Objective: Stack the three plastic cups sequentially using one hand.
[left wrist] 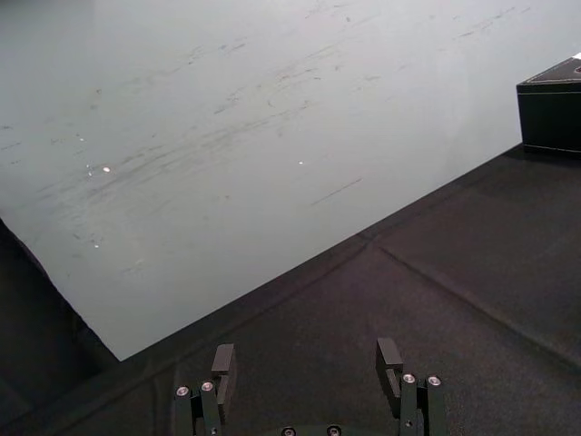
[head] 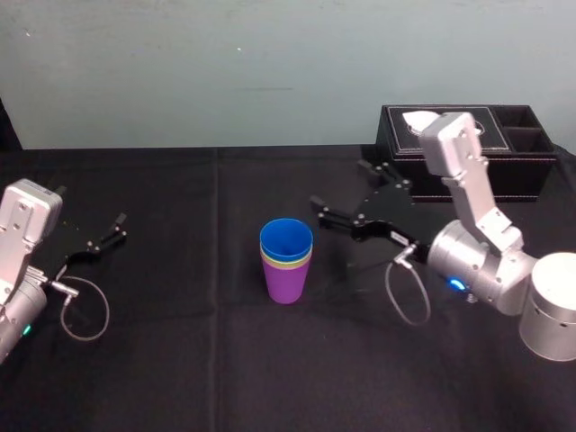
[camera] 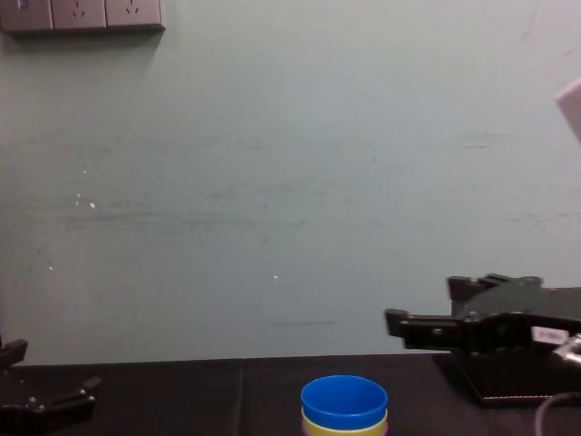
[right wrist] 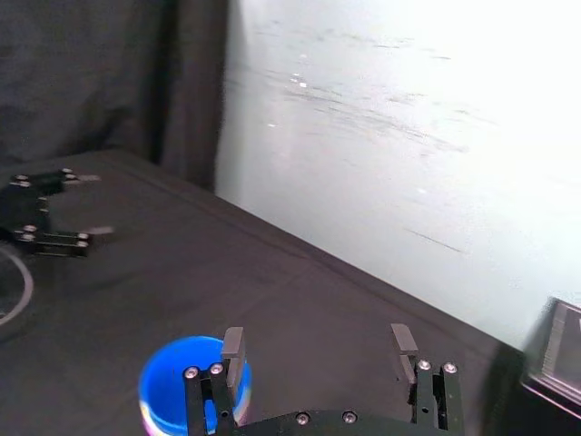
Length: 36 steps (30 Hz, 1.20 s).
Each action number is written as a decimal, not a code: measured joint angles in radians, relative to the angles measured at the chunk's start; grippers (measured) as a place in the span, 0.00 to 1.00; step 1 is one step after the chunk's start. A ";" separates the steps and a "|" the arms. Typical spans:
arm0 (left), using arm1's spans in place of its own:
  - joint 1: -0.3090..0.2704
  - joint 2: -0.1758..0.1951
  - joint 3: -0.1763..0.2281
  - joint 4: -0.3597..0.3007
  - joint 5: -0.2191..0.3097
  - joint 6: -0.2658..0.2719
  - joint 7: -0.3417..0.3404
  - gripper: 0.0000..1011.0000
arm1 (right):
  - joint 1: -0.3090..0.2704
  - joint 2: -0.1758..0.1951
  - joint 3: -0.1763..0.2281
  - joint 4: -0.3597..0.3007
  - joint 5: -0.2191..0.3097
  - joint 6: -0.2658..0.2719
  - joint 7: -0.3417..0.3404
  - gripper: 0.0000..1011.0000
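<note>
The three plastic cups (head: 286, 262) are nested in one upright stack: purple cup (head: 286, 283) at the bottom, a thin band of the yellow-green cup (head: 286, 265) above its rim, blue cup (head: 286, 238) on top with its mouth open. Your working tool, the right gripper (head: 339, 184), hangs just to the right of the stack, fingertips aimed toward it, jaws spread wide and holding nothing. Seen from the tool, the stack sits ahead of the tips and lower. In the chest view the fingers (camera: 427, 329) ride above the blue rim, and in the right wrist view the blue mouth lies off to one finger's side, not in the gap. Tool and cups are close but apart, and nothing stands between them except bare black table (head: 180, 360). Behind the tool, toward the back right, sits the black tissue box (head: 513, 171), partly hidden by your right arm and well apart from the stack. A loose cable loop (head: 410, 297) hangs under the right wrist, above the cloth. Far across the stack from the tool, the left gripper (left wrist: 305, 361) is parked at the table's left edge, fingers also spread and empty. A pale wall (camera: 272, 182) closes the back of the table.
</note>
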 joint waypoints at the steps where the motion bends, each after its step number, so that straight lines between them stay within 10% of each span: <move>1: 0.000 0.000 0.000 0.000 0.000 0.000 0.000 1.00 | -0.008 0.004 0.013 0.000 0.000 -0.004 -0.004 0.99; 36: 0.000 0.000 0.000 0.000 0.000 0.000 0.000 1.00 | -0.053 0.000 0.099 0.137 -0.036 -0.074 -0.006 0.99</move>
